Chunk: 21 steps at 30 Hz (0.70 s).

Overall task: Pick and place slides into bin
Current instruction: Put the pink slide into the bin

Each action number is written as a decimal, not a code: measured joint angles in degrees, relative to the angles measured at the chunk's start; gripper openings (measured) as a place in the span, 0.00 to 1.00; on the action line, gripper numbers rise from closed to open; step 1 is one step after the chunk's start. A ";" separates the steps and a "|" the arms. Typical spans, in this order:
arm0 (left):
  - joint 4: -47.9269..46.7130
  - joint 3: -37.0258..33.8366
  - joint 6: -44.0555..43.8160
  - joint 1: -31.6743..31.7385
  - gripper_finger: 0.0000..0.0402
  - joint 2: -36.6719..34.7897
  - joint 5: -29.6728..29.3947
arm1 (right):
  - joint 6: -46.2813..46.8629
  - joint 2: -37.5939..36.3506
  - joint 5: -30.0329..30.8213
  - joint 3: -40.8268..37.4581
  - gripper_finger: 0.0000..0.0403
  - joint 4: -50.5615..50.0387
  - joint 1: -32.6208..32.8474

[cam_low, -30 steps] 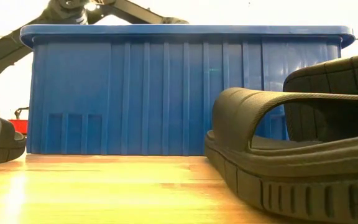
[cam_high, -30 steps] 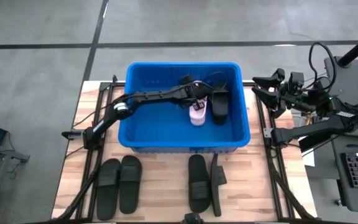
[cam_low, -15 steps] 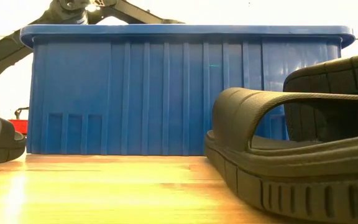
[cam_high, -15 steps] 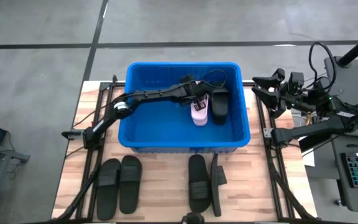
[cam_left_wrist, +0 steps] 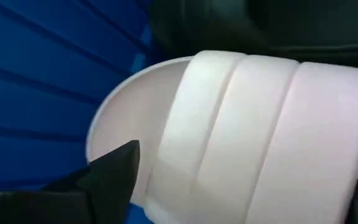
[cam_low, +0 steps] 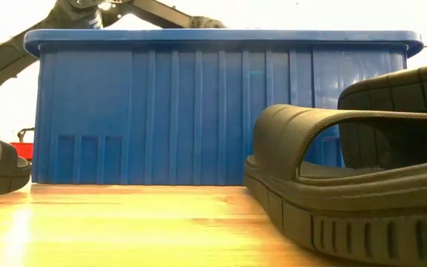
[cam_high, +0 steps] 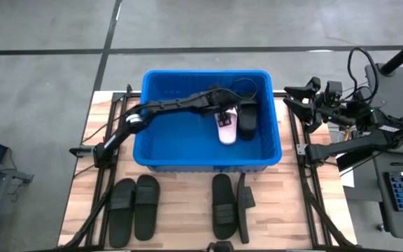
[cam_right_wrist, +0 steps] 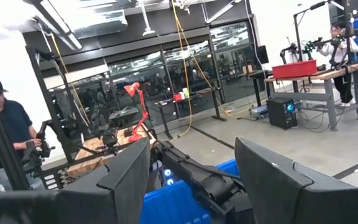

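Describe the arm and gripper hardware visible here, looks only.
Both arms are dark, slim, jointed links. The left arm has a round grey joint cap near its elbow, and its left gripper ends in dark fingers with angular tips. The right gripper has two broad, flat dark fingers; the right arm carries looped black cables by its wrist.

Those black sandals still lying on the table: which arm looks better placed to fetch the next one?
Probably the left. Its end effector hangs open over the pink sandal in the bin; the right end effector sits parked beside the table. Black sandals lie nearer the left arm's base.
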 joint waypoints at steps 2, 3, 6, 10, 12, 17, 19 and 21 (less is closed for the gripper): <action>-0.56 0.00 -0.02 0.00 0.77 -0.55 2.39 | -0.19 0.00 0.00 0.00 0.56 0.00 0.00; -0.93 0.00 0.02 -0.02 0.77 -0.79 3.31 | -0.26 0.00 0.00 0.00 0.56 0.00 0.00; -1.72 0.00 0.08 -0.07 0.77 -1.29 4.88 | -0.28 0.00 0.00 0.00 0.56 -0.01 0.00; -2.91 -0.04 2.70 -0.18 0.77 -2.44 6.88 | -0.33 0.00 0.00 0.00 0.56 -0.02 0.00; -3.64 -0.04 3.94 -0.38 0.77 -3.02 7.81 | -0.33 0.00 0.00 0.00 0.56 -0.02 0.00; -4.58 -0.04 4.42 -0.46 0.77 -4.37 7.97 | -0.24 0.00 0.00 0.00 0.56 -0.01 0.00; -5.05 -0.04 4.48 -0.46 0.77 -4.92 7.90 | -0.26 0.02 0.00 0.00 0.56 -0.02 0.00; -5.07 -0.04 4.35 -0.48 0.77 -5.22 7.84 | -0.24 0.00 -0.02 0.00 0.56 -0.01 0.00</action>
